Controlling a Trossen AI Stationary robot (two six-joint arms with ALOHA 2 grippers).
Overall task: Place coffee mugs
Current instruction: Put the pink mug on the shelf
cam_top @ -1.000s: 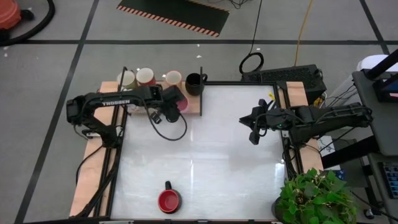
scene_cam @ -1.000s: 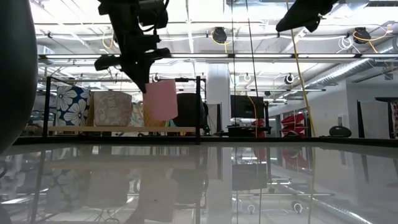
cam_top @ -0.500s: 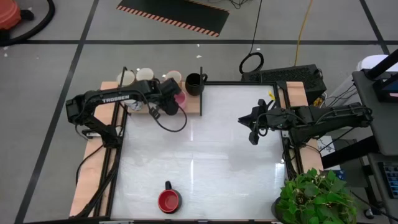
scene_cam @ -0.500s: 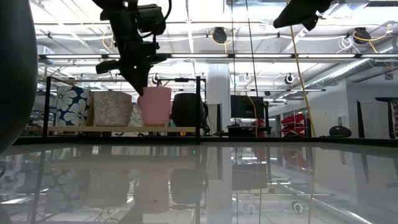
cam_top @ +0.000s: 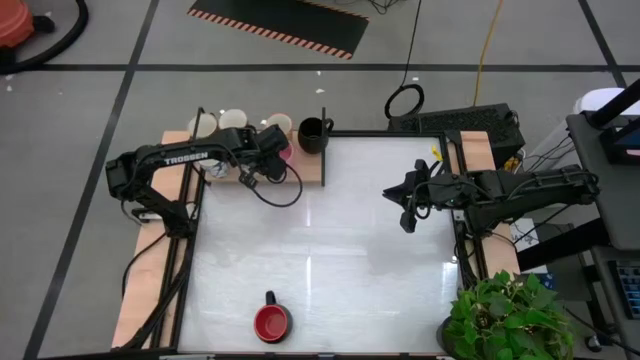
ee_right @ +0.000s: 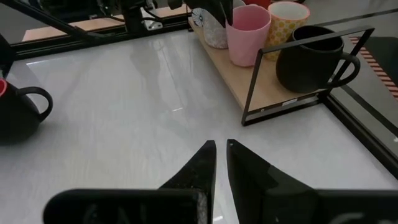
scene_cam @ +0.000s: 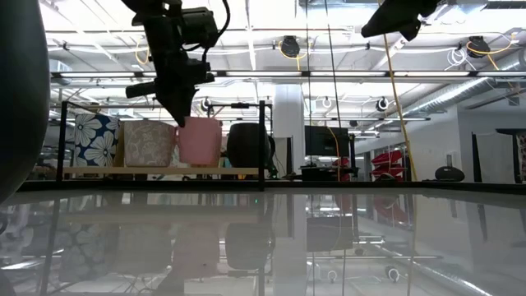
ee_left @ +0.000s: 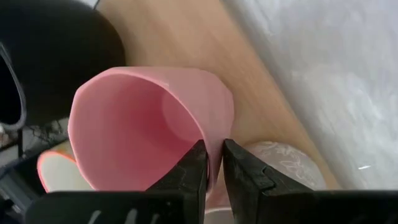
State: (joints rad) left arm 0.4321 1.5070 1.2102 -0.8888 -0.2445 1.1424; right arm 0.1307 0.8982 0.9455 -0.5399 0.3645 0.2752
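At the far left corner of the surface (cam_top: pixel 330 230), the left hand (cam_top: pixel 266 160) has its fingers pinching the rim of the pink mug (scene_cam: pixel 200 141), one finger inside the cup and one outside. The mug looks to be resting on the wooden shelf (ee_right: pixel 249 84), between a patterned mug (scene_cam: pixel 149 143) and the black mug (ee_right: pixel 309 59). To do this well, I'd say spread the fingers just enough to clear the wall, then lift straight up so the inner finger doesn't drag the mug over. The red mug (cam_top: pixel 271 322) waits alone at the near edge. Over on the right, the right hand (ee_right: pixel 221 155) hovers idle, fingers together, holding nothing. Only the left wrist view shows that rim pinch; overhead and the right wrist view show the red mug's place.
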